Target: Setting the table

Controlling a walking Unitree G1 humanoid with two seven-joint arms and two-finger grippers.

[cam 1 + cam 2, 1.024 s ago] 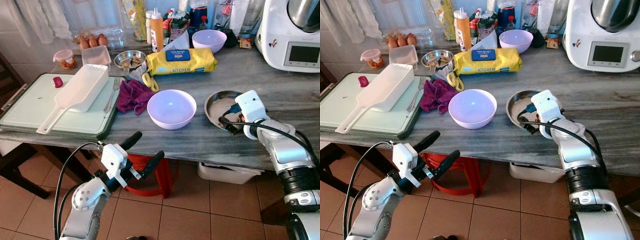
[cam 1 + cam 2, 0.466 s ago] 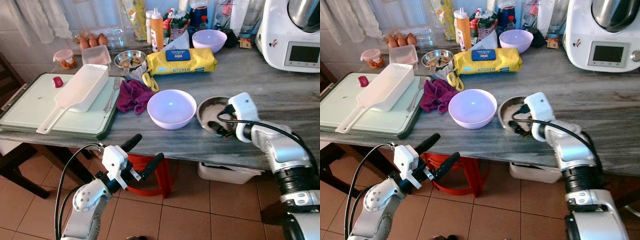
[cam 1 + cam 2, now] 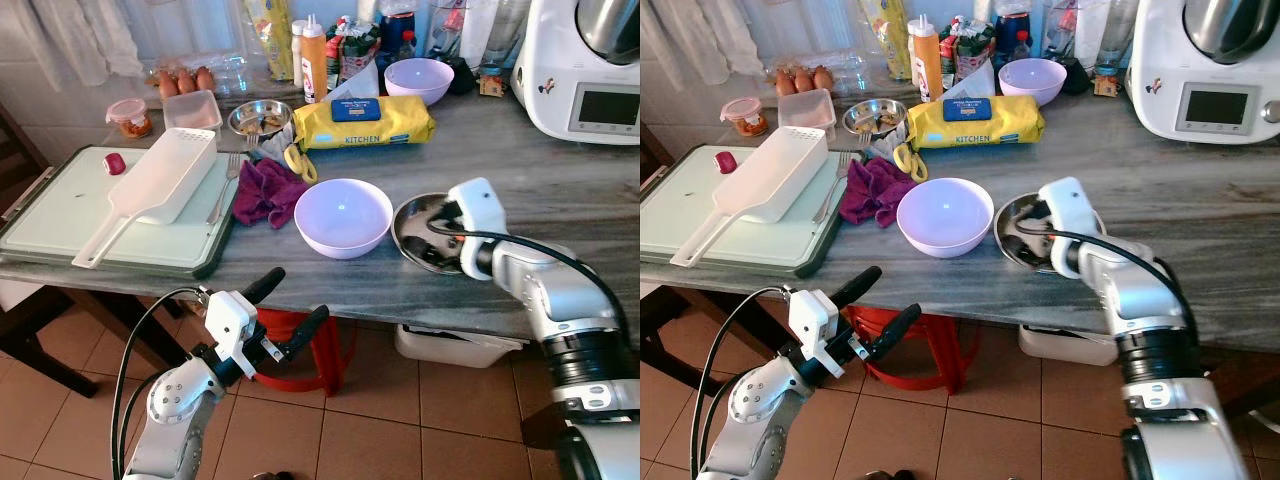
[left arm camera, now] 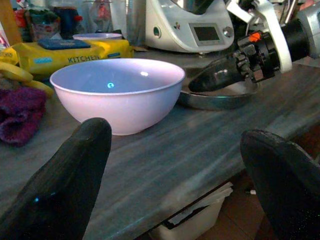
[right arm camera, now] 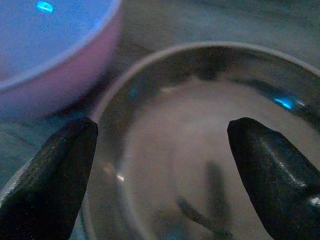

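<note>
While the right gripper (image 3: pixel 432 232) reaches over the steel plate (image 3: pixel 410 222) with its two black fingers (image 5: pixel 55 165) spread wide, one toward each side of the dish, the plate sits on the grey stone counter (image 3: pixel 560 190) just beside the near lilac bowl (image 3: pixel 343 217), on that bowl's right and almost touching it. Whether the fingers touch the metal cannot be told. The plate's far edge looks tilted up a little.

Two lilac bowls are on the counter: the near one and a second lilac bowl (image 3: pixel 418 79) well behind it, at the back among the bottles. One yellow pack (image 3: pixel 364 122) marked KITCHEN lies between the two bowls. Left of the near bowl and just beside it is one crumpled purple cloth (image 3: pixel 266 190), and beyond the cloth one pale green board (image 3: pixel 60 215) carrying one white slotted scoop (image 3: pixel 155 188) and one fork (image 3: pixel 222 190). One small steel dish (image 3: pixel 259 118) stands behind the cloth. One white kitchen machine (image 3: pixel 585 65) stands far right of the near bowl, at the back.

Below the counter's front edge, forward and left of the near bowl, the left gripper (image 3: pixel 283 309) hangs in the air with its fingers (image 4: pixel 65 185) spread apart, holding nothing.
</note>
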